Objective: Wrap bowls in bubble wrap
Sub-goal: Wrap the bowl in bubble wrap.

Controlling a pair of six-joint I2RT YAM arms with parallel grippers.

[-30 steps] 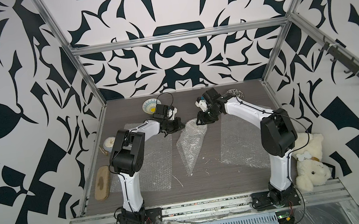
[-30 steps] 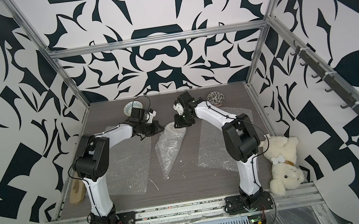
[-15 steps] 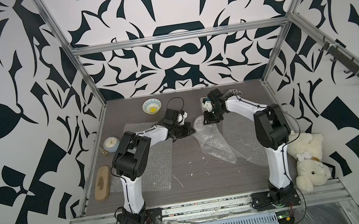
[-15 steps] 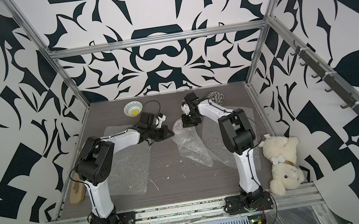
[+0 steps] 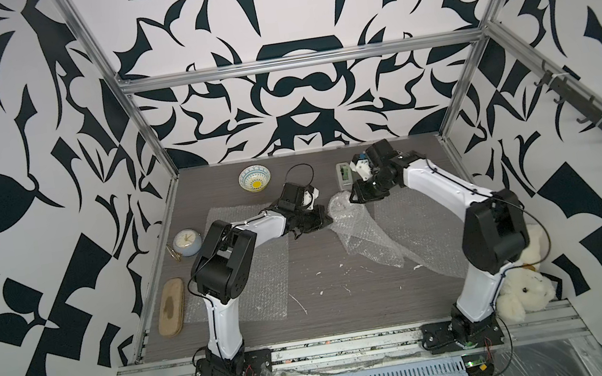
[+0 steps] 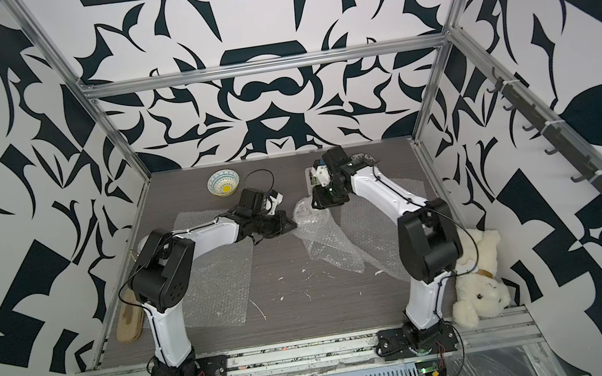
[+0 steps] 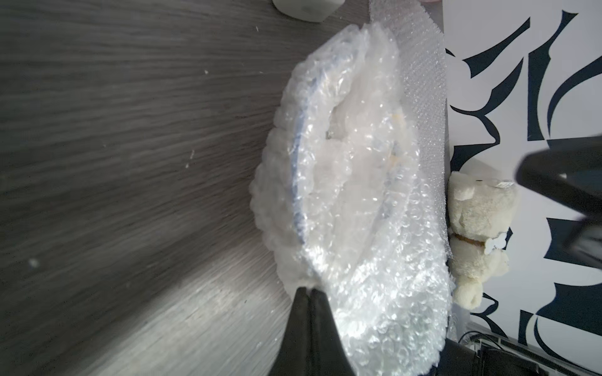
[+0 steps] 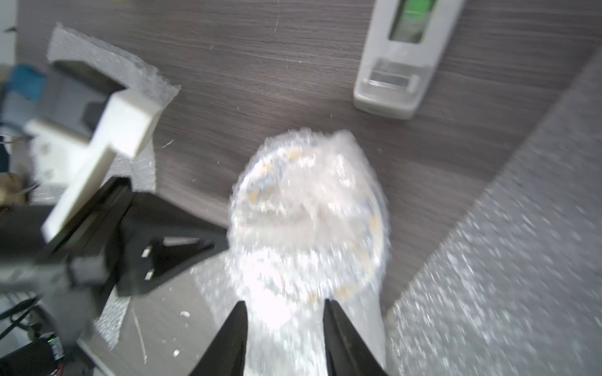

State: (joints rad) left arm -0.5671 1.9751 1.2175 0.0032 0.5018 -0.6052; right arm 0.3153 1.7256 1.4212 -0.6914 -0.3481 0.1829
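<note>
A bowl with blue and yellow showing lies bundled under crumpled bubble wrap [image 5: 366,235] at the middle back [image 5: 341,206] [image 8: 309,211] [image 7: 342,162]. My left gripper [image 5: 326,219] [image 7: 306,289] is shut, its tips pinched on the wrap's edge beside the bowl. My right gripper [image 5: 357,199] [image 8: 285,302] hangs over the bundle, open, with wrap between its fingers. A white bowl with a yellow centre [image 5: 255,178] stands bare at the back. A black-and-white floral bowl [image 6: 363,156] peeks out behind the right arm. Two flat sheets lie at left [image 5: 260,282] and right [image 5: 417,228].
A white tape dispenser [image 5: 343,175] [image 8: 404,58] stands just behind the bundle. A small round clock [image 5: 187,243] and a wooden oval piece [image 5: 172,313] lie by the left wall. A teddy bear [image 5: 525,285] sits at the right arm's base.
The wrap's loose tail has swung from the centre over to the right. My left gripper has followed to the right, still shut. The right gripper's jaws have widened.
</note>
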